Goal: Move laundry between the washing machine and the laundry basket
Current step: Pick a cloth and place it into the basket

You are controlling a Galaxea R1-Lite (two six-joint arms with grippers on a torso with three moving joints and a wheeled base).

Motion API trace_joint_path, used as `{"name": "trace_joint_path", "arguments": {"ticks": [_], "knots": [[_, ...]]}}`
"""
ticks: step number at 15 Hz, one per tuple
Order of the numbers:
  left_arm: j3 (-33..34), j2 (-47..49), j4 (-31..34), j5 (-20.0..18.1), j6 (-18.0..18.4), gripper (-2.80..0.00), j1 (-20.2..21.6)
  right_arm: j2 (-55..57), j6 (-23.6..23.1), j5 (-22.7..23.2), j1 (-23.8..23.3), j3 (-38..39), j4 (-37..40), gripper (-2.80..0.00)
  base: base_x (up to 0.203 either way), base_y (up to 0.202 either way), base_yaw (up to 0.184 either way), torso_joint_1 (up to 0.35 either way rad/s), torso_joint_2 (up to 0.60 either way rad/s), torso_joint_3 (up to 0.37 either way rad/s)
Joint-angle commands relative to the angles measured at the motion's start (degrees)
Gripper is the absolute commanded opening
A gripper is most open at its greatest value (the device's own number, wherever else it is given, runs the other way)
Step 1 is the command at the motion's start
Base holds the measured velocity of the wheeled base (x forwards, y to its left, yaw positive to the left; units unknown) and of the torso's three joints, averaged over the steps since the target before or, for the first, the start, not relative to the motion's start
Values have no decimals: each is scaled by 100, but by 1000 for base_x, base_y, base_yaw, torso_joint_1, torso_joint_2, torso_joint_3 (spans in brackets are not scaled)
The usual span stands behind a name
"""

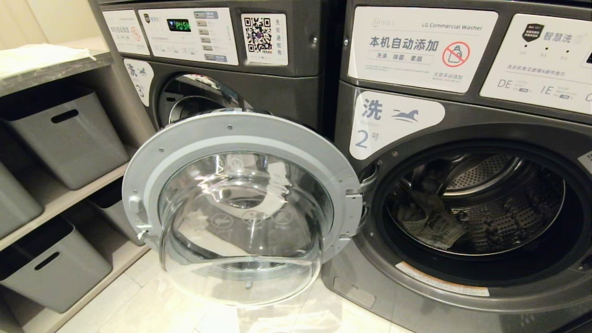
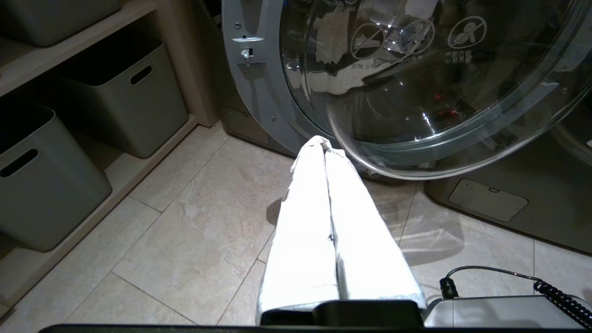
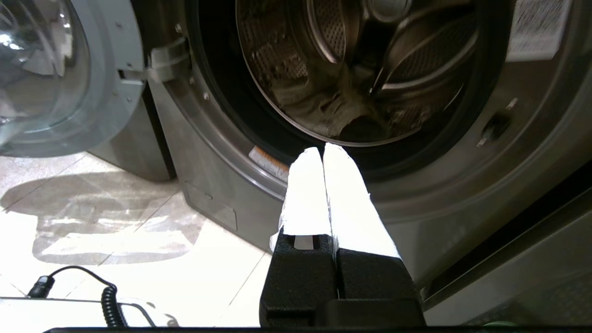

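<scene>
Right gripper [image 3: 322,150] is sitting with its two white-wrapped fingers [image 3: 305,194] pressed together, nothing between them, pointing at the lower lip of the open drum on the washing machine [image 1: 462,286], the one with the blue "2" label [image 1: 393,121]. It's hanging just outside the opening, not touching the rim as far as I can tell. Left gripper [image 2: 323,142] is doing the same thing: white fingers closed on each other, empty, aiming low at the floor right under the swung-open door [image 1: 231,134].

That door is the big thing in the way. It's hanging wide open to the left of the drum, hinged at the machine's left edge, glass bowl bulging out toward the robot and covering most of the neighbouring machine [image 1: 277,92] labelled "3".

The laundry [image 1: 430,222] is lying inside the drum, a crumpled greyish heap at the bottom left of the perforated steel, well behind the right fingertips. Only a bit of the green-edged basket showing, at the bottom right of the right wrist view.

Neither arm is showing up in the head view; both wrist cameras are looking along the fingers from low down.

Floor [image 2: 185,231] is pale beige tile. Off to the left, wooden shelves [image 1: 69,199] are holding plain grey storage bins [image 1: 64,134], and a coiled black cable [image 3: 108,300] is lying by the robot's base.
</scene>
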Motion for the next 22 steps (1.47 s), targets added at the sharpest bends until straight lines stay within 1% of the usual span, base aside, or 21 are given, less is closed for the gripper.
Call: {"name": "trace_joint_path", "arguments": {"ticks": [1,3,4,6,8,9,11,14,16,17,19,22], "knots": [[0,7,-1,5,1,-280,-2,550,-63,33,-2,-1051,787,-280,0,0,0,0,0,0],[0,9,-1,11,-34,-280,-2,1551,-101,266,-2,-1791,1720,-280,0,0,0,0,0,0],[0,9,-1,13,-43,-280,-2,2101,-126,458,-2,-1962,1993,-280,0,0,0,0,0,0],[0,0,-1,13,-34,-280,-2,3149,-233,753,-2,-2067,2243,-280,0,0,0,0,0,0],[0,6,-1,13,-17,-280,-2,4216,-307,894,-2,-2102,2140,-280,0,0,0,0,0,0],[0,8,-1,12,-17,-280,-2,4754,-318,930,-2,-2108,1932,-280,0,0,0,0,0,0],[0,9,-1,5,10,-280,-2,5965,-312,973,-2,-2092,1185,-280,0,0,0,0,0,0],[0,9,-1,4,-17,-280,-2,7860,-196,1004,1,-2069,-407,-280,0,0,0,0,0,0],[0,2,-1,0,-15,-280,-2,8885,-121,997,0,-2102,-1559,-280,0,0,0,0,0,0],[0,0,-1,6,-36,-280,-2,9333,-88,964,-1,-2154,-2079,0,0,0,0,0,0,0],[0,4,-1,22,-60,-280,-2,10086,98,828,-1,-2335,-2845,0,0,0,0,0,0,0],[0,4,-1,22,-61,-280,-2,10959,588,459,5,-2564,-4021,0,0,0,0,0,0,0]]}}
